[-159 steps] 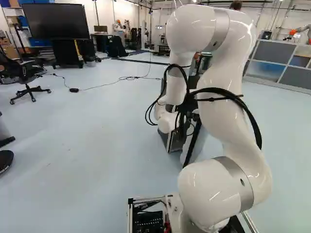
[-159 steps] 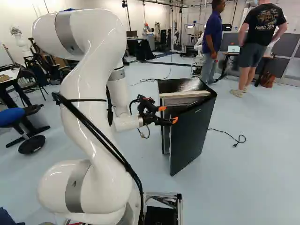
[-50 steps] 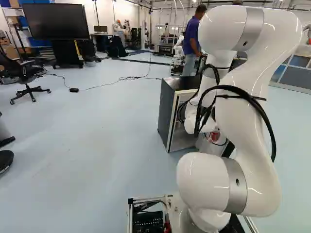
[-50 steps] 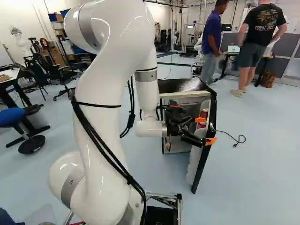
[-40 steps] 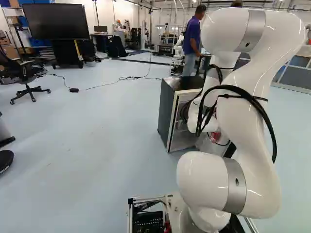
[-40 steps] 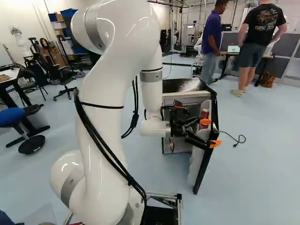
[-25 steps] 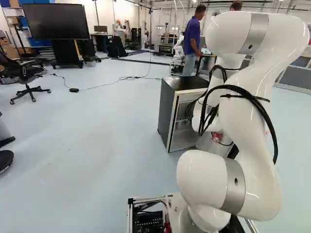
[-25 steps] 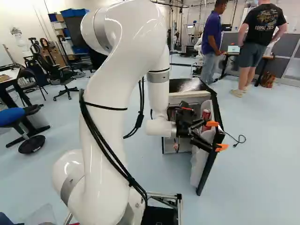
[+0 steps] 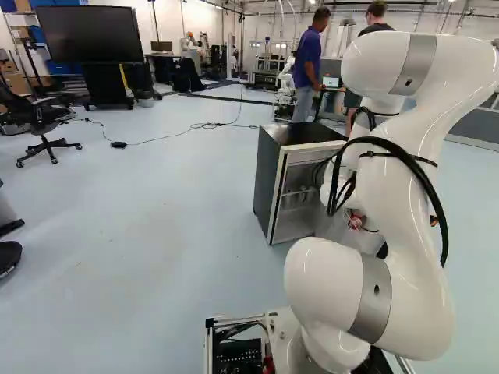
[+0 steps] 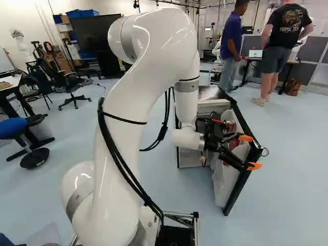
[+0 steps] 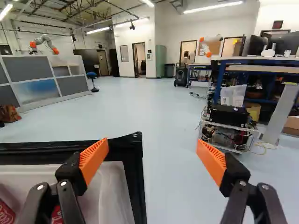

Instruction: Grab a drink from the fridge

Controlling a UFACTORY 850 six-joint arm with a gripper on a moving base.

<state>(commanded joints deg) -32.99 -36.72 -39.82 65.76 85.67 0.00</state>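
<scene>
Gripper (image 10: 250, 152) is held with its two fingers spread wide beside the edge of the open fridge door (image 11: 134, 154), on whose inner side red cans (image 11: 5, 213) are stored.

Use big dark screen (image 9: 90, 35) as your landmark. White wall (image 9: 170, 23) behind it; blue bins (image 10: 89, 14) beside it. Office chair (image 9: 43, 117) nearer you than screen. Pale blue floor (image 9: 140, 202) (mind black cable (image 9: 207, 125), right of screen). Grey partitions (image 10: 309, 53) well right of screen.
</scene>
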